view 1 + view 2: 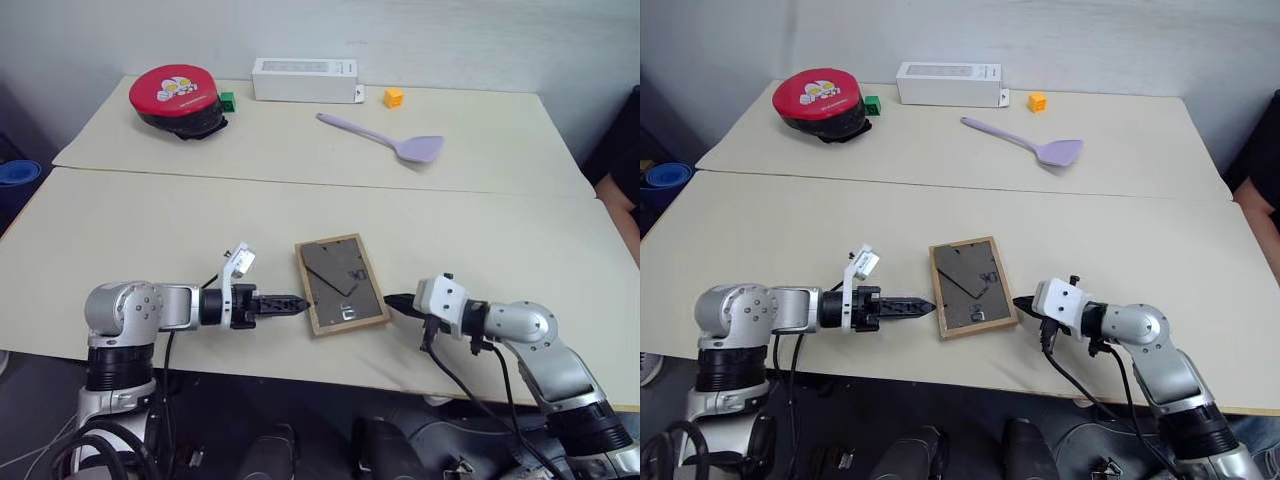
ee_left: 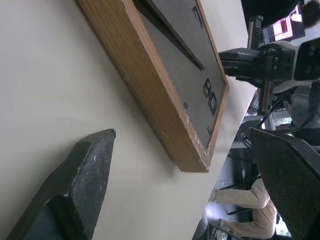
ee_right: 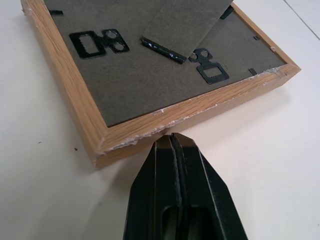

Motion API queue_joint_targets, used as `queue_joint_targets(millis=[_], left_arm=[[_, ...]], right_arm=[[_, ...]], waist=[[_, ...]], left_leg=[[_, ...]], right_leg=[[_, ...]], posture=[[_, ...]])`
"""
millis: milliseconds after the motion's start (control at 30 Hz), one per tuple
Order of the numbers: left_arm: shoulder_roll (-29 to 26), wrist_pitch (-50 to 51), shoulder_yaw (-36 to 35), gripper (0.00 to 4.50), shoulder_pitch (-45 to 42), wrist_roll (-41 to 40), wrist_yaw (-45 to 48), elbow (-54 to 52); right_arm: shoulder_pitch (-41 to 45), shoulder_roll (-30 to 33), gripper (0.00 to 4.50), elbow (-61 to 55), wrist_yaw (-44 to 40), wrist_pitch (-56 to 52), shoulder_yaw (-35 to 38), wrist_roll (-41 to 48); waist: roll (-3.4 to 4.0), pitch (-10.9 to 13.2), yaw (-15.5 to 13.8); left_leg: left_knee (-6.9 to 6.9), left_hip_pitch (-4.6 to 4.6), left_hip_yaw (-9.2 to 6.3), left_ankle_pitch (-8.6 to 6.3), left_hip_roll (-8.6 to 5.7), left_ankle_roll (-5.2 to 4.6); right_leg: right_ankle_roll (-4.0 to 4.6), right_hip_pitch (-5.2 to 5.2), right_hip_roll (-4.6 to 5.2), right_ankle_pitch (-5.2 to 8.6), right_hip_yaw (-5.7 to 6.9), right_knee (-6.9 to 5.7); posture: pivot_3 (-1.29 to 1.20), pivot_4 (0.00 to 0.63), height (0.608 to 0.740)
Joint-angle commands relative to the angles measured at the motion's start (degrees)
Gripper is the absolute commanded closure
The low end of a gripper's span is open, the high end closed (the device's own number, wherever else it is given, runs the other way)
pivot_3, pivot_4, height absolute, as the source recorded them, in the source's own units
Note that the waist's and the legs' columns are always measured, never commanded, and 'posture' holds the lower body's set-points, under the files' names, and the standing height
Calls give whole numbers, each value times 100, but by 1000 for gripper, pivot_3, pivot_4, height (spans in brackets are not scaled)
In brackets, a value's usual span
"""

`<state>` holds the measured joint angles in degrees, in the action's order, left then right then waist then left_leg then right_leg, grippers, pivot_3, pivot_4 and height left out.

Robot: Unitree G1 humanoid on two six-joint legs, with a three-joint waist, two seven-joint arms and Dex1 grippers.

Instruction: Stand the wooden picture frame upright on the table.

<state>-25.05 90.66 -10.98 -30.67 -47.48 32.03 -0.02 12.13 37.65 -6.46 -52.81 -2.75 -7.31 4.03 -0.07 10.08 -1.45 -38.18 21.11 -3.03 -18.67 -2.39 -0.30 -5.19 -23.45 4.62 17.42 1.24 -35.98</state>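
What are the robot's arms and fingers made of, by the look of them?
Silver-grey rounded metal-looking arm segments with black joint rings and loose black cables. Each wrist carries a white block. The left gripper and right gripper each end in two tapered black fingers.

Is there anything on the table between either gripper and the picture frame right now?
Nothing visible. The wooden picture frame lies back-up on the table, with the left gripper and right gripper at its two sides and only bare tabletop between. The spatula and white box sit far back.
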Motion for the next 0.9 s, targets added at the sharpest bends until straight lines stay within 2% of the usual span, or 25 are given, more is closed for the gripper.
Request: queue_joint_targets(millis=[33,233,467,600,733,900], left_arm=[[147,184,306,36,47,-693,-769,575],[4,184,963,36,-273,-2289,-1852,1285],[314,184,951,36,-462,-3660,-3211,2025],[-23,184,1004,36,-367,-4261,-3853,1896],[-673,184,1154,36,-168,-4816,-4178,1658],[-550,-130,1293,36,-209,-5330,-4546,1892]], right_arm=[[90,30,4500,-98,-35,14,-53,-17],[183,-84,4500,-389,8,-253,-266,-87],[231,-227,4500,-552,140,-470,-458,-288],[206,-201,4500,-656,175,-521,-494,-400],[165,-133,4500,-645,237,-562,-375,-367],[183,-140,4500,-566,273,-509,-434,-386]], waist=[[0,-7,-9],[-1,-9,-3],[0,-20,-9],[0,-20,11],[-5,-23,101],[-5,-23,154]], left_leg=[[-1,-1,-1,0,-2,0],[-1,-1,-4,0,-4,0],[-1,-3,-9,-1,-9,1],[-4,1,-11,-1,-10,1],[1,-2,-10,-3,-1,12],[6,-11,-11,-2,2,23]], right_leg=[[0,0,1,0,-7,1],[-1,0,0,0,-18,-1],[-1,-1,1,0,-23,-1],[-1,-3,0,-1,-24,-2],[-1,-15,-13,-1,-36,-3],[-1,-22,-24,0,-53,-6]], posture=[[0,150,740],[0,150,740],[0,150,740],[0,150,740],[0,150,740],[0,150,740]])
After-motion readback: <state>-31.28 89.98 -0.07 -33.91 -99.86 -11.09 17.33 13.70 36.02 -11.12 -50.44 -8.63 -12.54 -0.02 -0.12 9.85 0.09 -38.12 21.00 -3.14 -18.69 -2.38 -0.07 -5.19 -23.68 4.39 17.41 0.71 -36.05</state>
